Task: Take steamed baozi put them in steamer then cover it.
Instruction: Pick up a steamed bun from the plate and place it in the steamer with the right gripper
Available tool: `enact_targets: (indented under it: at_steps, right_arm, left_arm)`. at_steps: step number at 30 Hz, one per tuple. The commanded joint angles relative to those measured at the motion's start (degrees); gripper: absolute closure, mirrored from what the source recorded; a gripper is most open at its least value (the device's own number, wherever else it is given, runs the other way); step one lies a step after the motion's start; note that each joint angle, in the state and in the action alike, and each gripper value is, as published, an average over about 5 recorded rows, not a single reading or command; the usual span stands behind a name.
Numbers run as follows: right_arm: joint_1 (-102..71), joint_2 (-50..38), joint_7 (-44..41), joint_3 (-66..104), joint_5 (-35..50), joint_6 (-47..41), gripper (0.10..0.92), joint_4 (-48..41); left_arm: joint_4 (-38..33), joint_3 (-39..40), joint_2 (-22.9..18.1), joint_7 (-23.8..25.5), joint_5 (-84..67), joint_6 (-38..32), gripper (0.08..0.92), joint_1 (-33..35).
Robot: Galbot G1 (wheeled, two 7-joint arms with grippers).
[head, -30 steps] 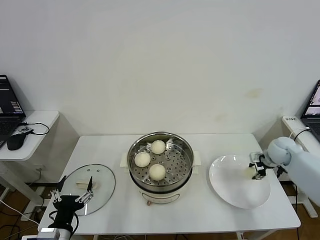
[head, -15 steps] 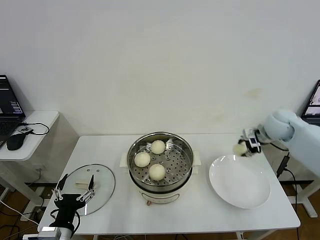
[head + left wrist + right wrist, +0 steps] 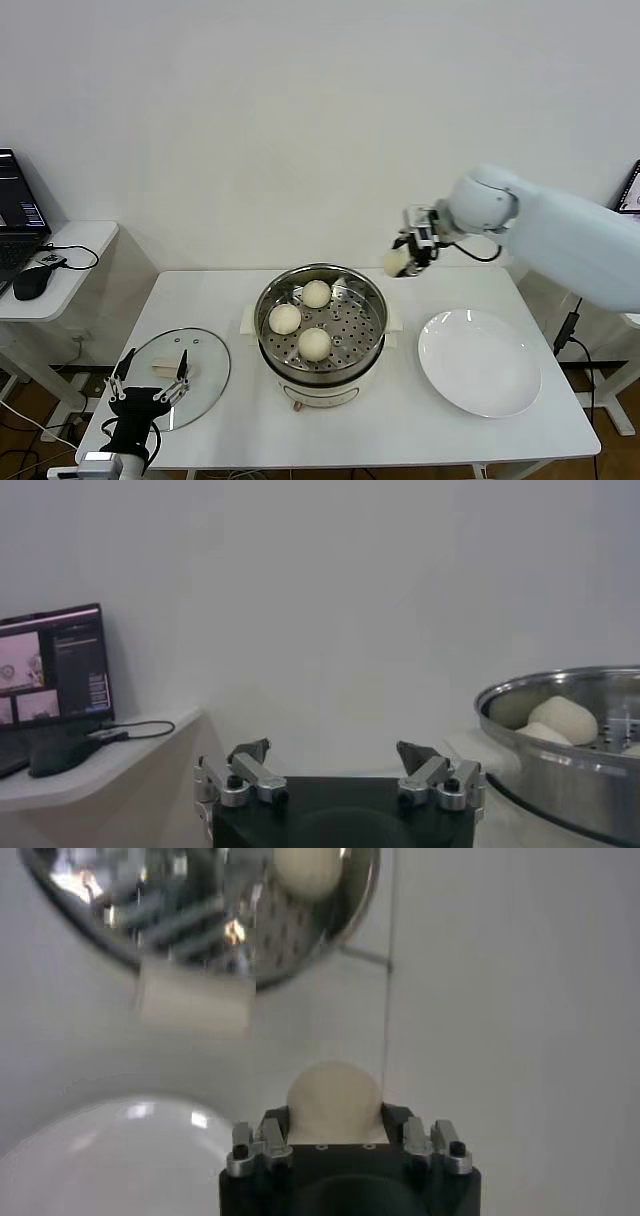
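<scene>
While three buns [image 3: 299, 319] are kept in the steamer [image 3: 320, 322], a fourth bun [image 3: 396, 262] is clamped by the right gripper [image 3: 403, 259] at frame centre; the left gripper [image 3: 147, 392] is spread wide, lower left.

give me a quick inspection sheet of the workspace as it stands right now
surface: white table, carrying the steamer, plate and lid
steamer: steel basket at the table's middle, uncovered, three baozi inside
fourth baozi: held in the air beside the steamer's far right rim
plate: right of the steamer, nothing on it
cover: glass lid lying flat on the left of the table
clutter: nothing seen
right gripper: shut on the fourth baozi, raised above the table
left gripper: open, raised at the near left, over the lid's near edge
cables: one runs to the mouse on the side table
surroundings: plain white wall, laptop on the side table
</scene>
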Motion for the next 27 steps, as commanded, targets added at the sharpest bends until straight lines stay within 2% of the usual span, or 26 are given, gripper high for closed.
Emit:
enact_targets:
  at_steps: [1,14,27]
  right_arm:
    - [1.6,11.7,4.4,-5.2,12.3,-8.9,0.440,0.7]
    - [-7.2,13.5,4.8,-4.4,5.3,-10.4,0.440,-3.3]
    - [-9.5,14.4,5.0,-3.3,2.4,-10.2,0.440,-4.7]
  left_arm:
    - [0.0,-0.3,0.1,0.0,-0.2,0.0,0.177,-0.1]
    - [-0.2,-0.6,0.2,0.0,-0.6,0.1,0.177,-0.3]
    - [-0.1,-0.5,0.1,0.0,-0.6,0.1,0.177,-0.4]
